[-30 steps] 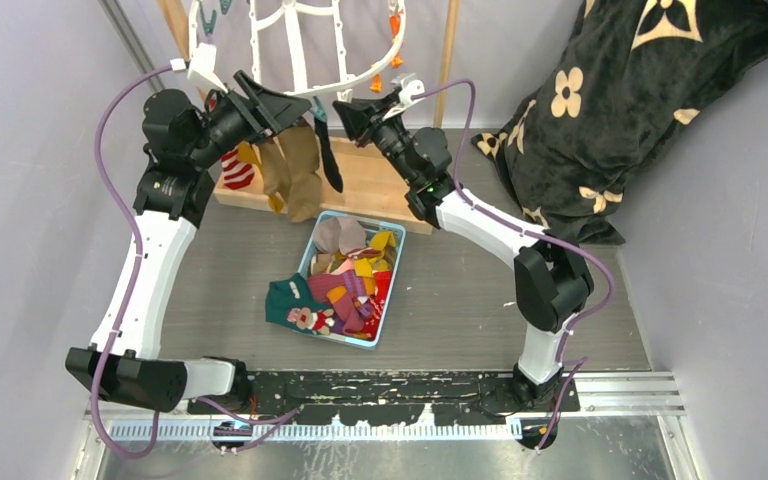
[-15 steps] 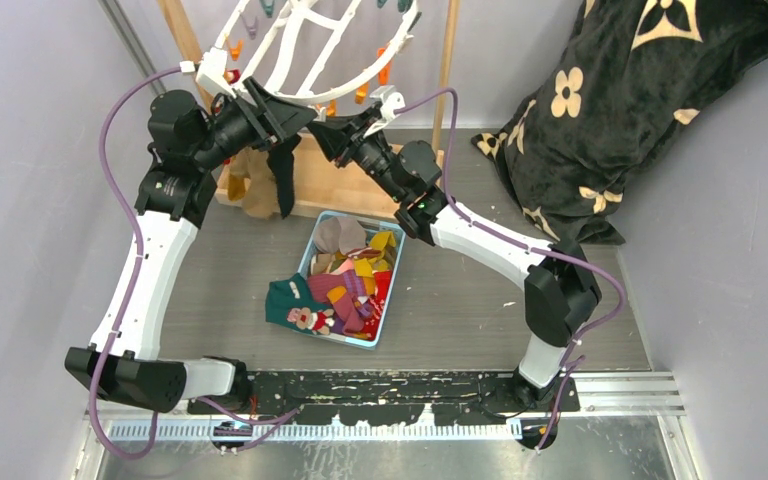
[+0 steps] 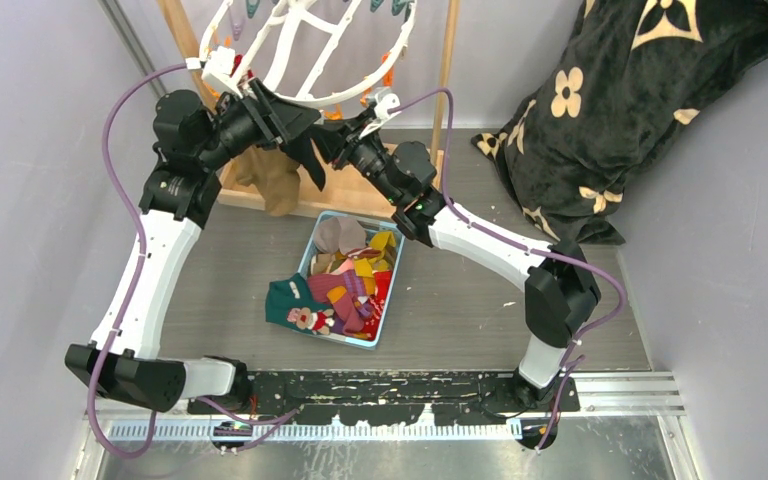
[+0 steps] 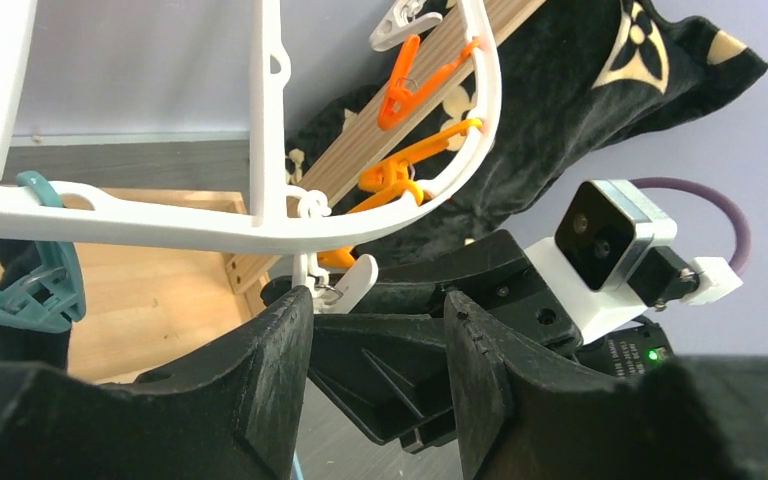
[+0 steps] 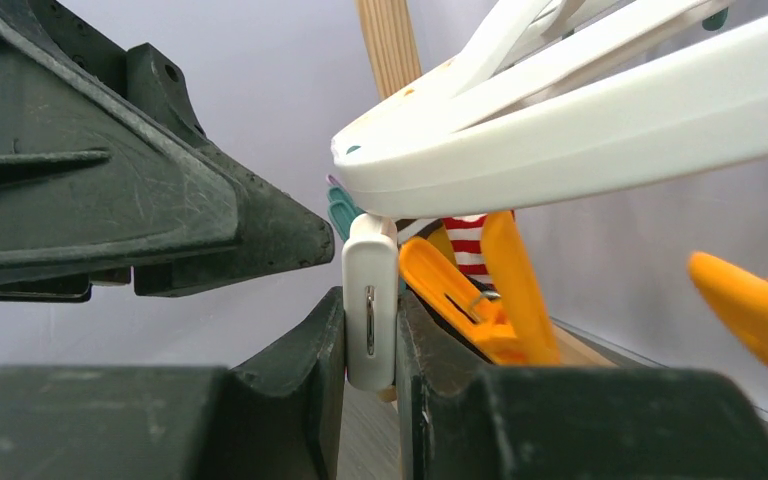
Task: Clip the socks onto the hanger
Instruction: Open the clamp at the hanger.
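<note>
Left hand raised, gaping; right hand raised beside it, clamped.

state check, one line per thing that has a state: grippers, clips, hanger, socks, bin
right gripper, shut on the white clip
left gripper, open, nothing between the fingers
hanger, tilted
orange clips, shut, empty
tan sock, hanging below the hanger's rim
blue bin, holding loose socks
</note>
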Robot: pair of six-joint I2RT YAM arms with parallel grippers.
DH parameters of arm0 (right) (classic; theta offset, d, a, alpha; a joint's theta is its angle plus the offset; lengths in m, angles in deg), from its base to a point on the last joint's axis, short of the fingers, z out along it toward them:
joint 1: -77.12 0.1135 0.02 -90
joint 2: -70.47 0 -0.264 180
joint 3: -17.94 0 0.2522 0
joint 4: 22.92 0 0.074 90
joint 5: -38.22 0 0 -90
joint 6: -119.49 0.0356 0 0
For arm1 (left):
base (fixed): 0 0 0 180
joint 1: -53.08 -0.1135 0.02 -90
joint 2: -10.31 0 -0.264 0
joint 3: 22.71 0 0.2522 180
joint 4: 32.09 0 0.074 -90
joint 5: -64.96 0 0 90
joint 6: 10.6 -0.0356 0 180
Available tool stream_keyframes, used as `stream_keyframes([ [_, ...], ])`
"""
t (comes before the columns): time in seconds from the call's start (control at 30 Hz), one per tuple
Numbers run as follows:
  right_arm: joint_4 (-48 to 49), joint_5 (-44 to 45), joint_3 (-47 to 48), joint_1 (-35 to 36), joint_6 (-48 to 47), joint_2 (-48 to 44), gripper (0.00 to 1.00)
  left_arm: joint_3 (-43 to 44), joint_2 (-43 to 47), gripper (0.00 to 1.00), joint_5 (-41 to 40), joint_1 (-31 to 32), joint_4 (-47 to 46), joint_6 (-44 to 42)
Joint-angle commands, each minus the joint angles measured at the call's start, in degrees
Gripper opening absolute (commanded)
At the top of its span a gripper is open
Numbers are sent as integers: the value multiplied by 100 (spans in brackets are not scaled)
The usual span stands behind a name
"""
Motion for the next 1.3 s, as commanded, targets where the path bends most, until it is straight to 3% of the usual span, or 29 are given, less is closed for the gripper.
stream_keyframes([
  [0.0,-154,5,321,154,13,-243,1,96,-46,52,31,71,-349,-377],
  [0.67,-480,133,480,317,-58,-291,1,113,-136,51,-384,112,-113,-1092],
  [1.03,-618,62,609,316,-51,-258,1,169,-83,60,-313,93,-17,-1100],
  [1.27,-592,-58,556,316,46,-344,1,279,-338,44,-267,-7,-253,-881],
])
